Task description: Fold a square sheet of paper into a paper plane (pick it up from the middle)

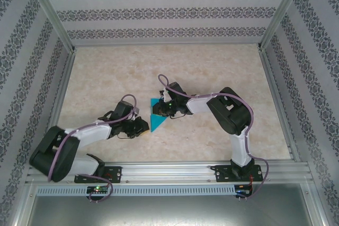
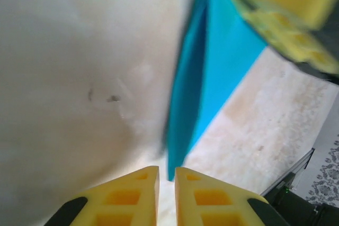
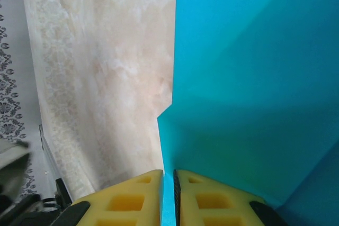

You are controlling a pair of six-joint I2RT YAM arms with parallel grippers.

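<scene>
Task item: square sheet of paper (image 1: 157, 120), teal-blue, partly folded into a pointed, layered shape.
Item location: centre of the table (image 1: 212, 67), between the two grippers, sharp tip toward the near edge.
Fold detail: in the right wrist view the paper (image 3: 254, 78) shows overlapping layers and a stepped left edge.
Left gripper (image 1: 144, 127): at the lower left edge of the paper.
Left gripper state: yellow fingers (image 2: 132, 194) are drawn close together with a slim gap. The paper tip (image 2: 172, 170) reaches the mouth of that gap, but a grip on it cannot be confirmed.
Right gripper (image 1: 161, 107): at the upper part of the paper.
Right gripper state: fingers (image 3: 212, 199) are slightly open around the paper edge, with teal visible in the slit between them.
Enclosure: patterned walls (image 1: 159, 14) surround the table.
</scene>
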